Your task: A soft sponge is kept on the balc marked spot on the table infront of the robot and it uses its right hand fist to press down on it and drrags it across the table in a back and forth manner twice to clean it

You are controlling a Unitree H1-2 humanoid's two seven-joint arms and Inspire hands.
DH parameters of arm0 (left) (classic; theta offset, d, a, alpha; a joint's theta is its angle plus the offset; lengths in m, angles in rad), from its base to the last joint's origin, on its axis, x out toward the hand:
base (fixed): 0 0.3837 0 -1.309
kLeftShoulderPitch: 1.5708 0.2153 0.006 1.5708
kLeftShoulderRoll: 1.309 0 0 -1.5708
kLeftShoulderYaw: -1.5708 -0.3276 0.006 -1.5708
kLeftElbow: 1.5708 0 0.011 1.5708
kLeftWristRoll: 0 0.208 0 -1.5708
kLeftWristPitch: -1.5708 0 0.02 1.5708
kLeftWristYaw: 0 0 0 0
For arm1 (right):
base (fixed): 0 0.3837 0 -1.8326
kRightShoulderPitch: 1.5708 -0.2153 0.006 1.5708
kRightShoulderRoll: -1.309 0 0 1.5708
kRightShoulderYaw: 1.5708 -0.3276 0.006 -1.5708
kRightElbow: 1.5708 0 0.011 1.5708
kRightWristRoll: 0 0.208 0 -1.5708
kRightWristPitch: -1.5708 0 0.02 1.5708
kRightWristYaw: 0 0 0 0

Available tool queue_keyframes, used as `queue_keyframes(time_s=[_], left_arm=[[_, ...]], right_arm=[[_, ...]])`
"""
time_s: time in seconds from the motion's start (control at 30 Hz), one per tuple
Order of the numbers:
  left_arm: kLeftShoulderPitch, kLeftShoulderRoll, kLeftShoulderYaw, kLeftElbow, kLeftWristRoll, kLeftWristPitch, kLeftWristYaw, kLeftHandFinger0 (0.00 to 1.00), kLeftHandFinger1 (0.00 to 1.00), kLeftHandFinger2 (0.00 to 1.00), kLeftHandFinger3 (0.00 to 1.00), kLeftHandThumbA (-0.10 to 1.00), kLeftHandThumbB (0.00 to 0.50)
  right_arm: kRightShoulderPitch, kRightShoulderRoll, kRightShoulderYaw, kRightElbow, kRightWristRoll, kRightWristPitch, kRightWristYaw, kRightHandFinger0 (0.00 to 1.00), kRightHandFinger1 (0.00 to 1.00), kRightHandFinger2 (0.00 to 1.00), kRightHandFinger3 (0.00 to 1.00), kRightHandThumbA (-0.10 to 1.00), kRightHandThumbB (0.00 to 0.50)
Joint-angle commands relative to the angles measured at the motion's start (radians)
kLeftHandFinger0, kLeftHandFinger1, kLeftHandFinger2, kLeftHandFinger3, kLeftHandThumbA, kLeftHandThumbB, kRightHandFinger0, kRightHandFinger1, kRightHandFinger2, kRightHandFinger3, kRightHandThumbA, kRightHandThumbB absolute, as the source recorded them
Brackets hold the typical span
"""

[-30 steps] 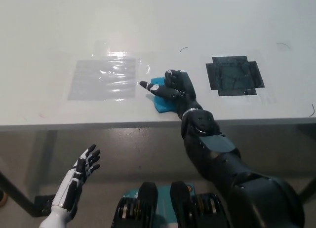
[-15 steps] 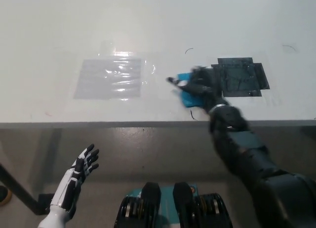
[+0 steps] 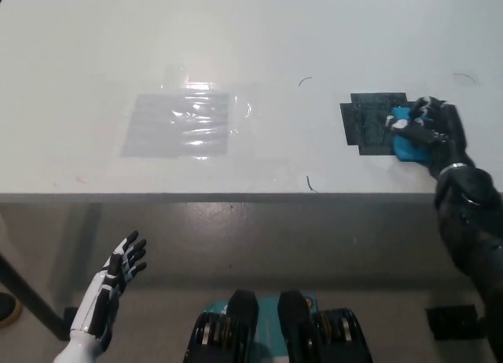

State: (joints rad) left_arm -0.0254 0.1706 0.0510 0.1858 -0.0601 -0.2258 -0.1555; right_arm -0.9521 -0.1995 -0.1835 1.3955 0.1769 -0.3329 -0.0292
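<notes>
Sponge [image 3: 404,143] under my clenched right hand [image 3: 432,133] on the black mark [image 3: 369,123]; next, drag left.

I'm looking down on a white surface [image 3: 259,41], glossy clear tape patch [image 3: 182,125] lying flat at my left, black marked spot [image 3: 368,123] at my right, blue sponge [image 3: 406,145] resting on its right edge, thin dark scribbles [image 3: 312,184] near the front edge.

White table [image 3: 236,33] filling the upper view, glare on a clear taped patch [image 3: 182,125]; grey floor [image 3: 259,245] beneath the front edge; dark table leg [image 3: 27,304] lower left.
</notes>
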Motion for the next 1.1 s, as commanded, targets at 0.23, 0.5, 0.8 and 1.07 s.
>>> queue_keyframes(time_s=[0.23, 0.5, 0.8, 1.07], left_arm=[[-0.011, 0.011, 0.01, -0.007, -0.003, -0.031, 0.005, 1.0, 1.0, 1.0, 1.0, 1.0, 0.5], [-0.017, 0.011, 0.014, -0.002, -0.013, -0.035, -0.002, 1.0, 1.0, 1.0, 1.0, 1.0, 0.5], [-0.016, 0.012, 0.011, -0.001, -0.002, -0.032, 0.001, 1.0, 1.0, 1.0, 1.0, 1.0, 0.5], [-0.011, 0.012, 0.011, -0.003, -0.006, -0.036, -0.001, 1.0, 1.0, 1.0, 1.0, 1.0, 0.5]], right_arm=[[0.092, -0.064, -0.068, 0.044, 0.045, 0.078, -0.02, 0.0, 0.0, 0.3, 0.41, 1.0, 0.241], [0.065, -0.034, -0.062, 0.039, 0.032, 0.054, -0.043, 0.0, 0.0, 0.25, 0.39, 1.0, 0.265], [0.002, 0.089, -0.045, 0.032, 0.03, 0.06, -0.012, 0.0, 0.0, 0.0, 0.0, 1.0, 0.245], [-0.018, 0.188, -0.031, 0.033, 0.021, 0.04, -0.009, 0.0, 0.0, 0.0, 0.0, 1.0, 0.208]])
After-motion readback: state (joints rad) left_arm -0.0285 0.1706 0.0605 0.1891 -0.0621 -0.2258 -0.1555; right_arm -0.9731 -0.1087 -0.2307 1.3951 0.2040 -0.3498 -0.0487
